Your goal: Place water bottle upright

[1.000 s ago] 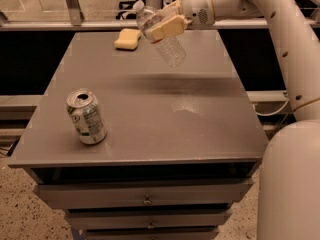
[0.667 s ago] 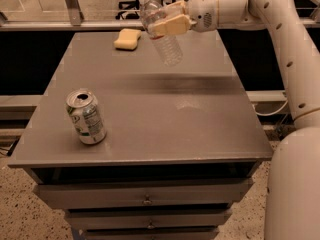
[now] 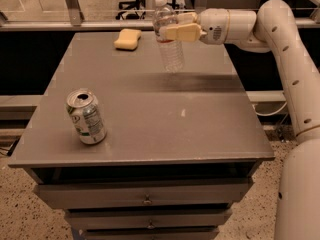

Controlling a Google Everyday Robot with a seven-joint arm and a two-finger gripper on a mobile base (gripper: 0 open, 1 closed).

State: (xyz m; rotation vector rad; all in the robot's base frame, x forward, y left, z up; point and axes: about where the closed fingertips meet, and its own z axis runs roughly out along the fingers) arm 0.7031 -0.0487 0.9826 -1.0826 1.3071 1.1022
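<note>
Gripper (image 3: 168, 26) was at the far side of the table (image 3: 210, 129), just right of centre, at the end of the white arm (image 3: 283, 44), which reached in from the right edge of the view. Its tan fingers (image 3: 183, 32) were closed around the bottle (image 3: 171, 54), one in front and one behind, gripping the upper body just below the neck. Bottle was clear and ribbed with a white cap. It was cap up and close to vertical, with the base leaning slightly to the right of the cap. The base appeared to hang above the tabletop rather than rest on it, and a dark shadow band lay across the surface just under and to the right of it. Can (image 3: 86, 117), green and white with its top opened, stood upright near the front left corner, well apart from the bottle. Yellow sponge (image 3: 127, 38) lay flat near the far edge, left of the bottle and not touching it. The tabletop was grey with a small pale mark near the middle. Drawers (image 3: 145, 196) were stacked below the front edge, and the top one looked slightly open. The robot's white body filled the lower right of the view.
</note>
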